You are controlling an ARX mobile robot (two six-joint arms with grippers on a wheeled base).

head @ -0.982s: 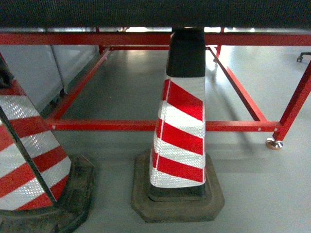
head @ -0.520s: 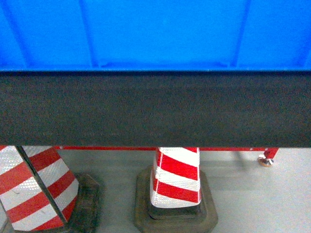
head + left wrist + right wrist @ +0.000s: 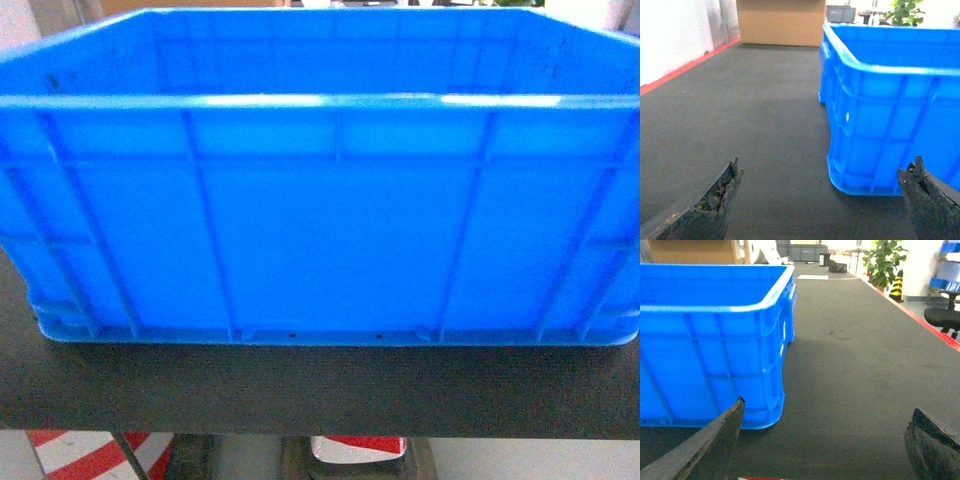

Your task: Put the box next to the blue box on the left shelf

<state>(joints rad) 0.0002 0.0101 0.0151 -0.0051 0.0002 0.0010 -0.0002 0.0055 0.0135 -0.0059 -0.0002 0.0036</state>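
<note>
One box [image 3: 320, 240] on dark mat [image 3: 320, 395].

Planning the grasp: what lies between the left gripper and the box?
Only bare dark mat, seen in the left wrist view; the open left gripper is short of the box.

The box [image 3: 330, 240] is bright blue moulded plastic, smooth with a soft sheen, its rim catching glare. Under it the worktop [image 3: 755, 125] has a dark, matt, finely woven rough covering. The left gripper [image 3: 820, 200] has worn, crumbly-looking black finger pads [image 3: 715, 200]; those of the right gripper [image 3: 825, 440] look matt and dark. Well beyond the left gripper stands a dull brown cardboard carton [image 3: 780, 22].
</note>
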